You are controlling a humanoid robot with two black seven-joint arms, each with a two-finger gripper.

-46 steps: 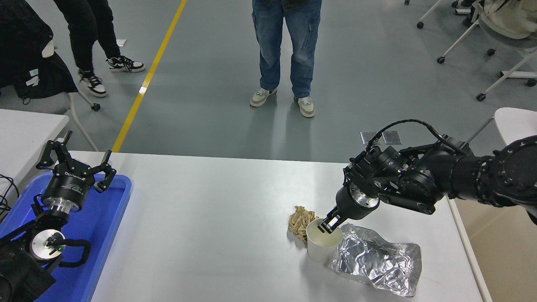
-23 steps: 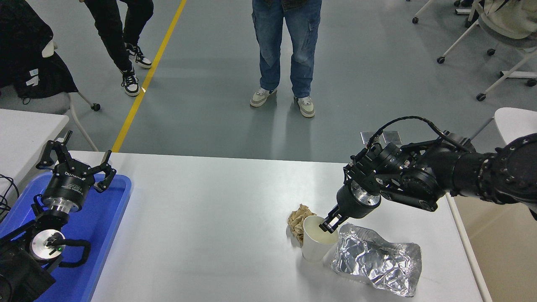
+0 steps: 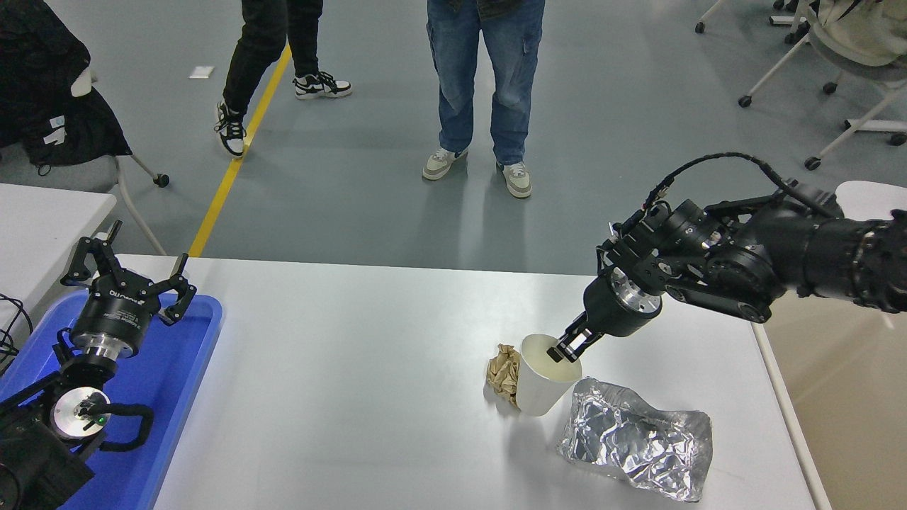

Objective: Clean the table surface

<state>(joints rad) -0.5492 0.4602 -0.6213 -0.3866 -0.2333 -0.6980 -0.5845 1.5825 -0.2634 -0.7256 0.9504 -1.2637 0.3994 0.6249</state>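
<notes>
The table surface (image 3: 354, 368) is a wide white top. On its right part my right gripper (image 3: 565, 349) is shut on the rim of a white paper cup (image 3: 540, 386), which hangs tilted just above the surface. A crumpled brown paper ball (image 3: 502, 374) lies against the cup's left side. A crumpled silver foil bag (image 3: 638, 439) lies to the cup's lower right. My left gripper (image 3: 127, 273) is parked open above the blue tray at the lower left.
A blue plastic tray (image 3: 181, 368) lies at the table's left end. A person in jeans (image 3: 485, 85) stands beyond the far edge, another person (image 3: 273, 64) walks at the upper left. Office chairs (image 3: 843, 78) stand at the upper right, a smaller white table (image 3: 42, 219) at the left.
My right gripper has risen and moved slightly right with the cup, lifting it off the table. The person at the upper left has walked to the right. The left arm has not moved.
</notes>
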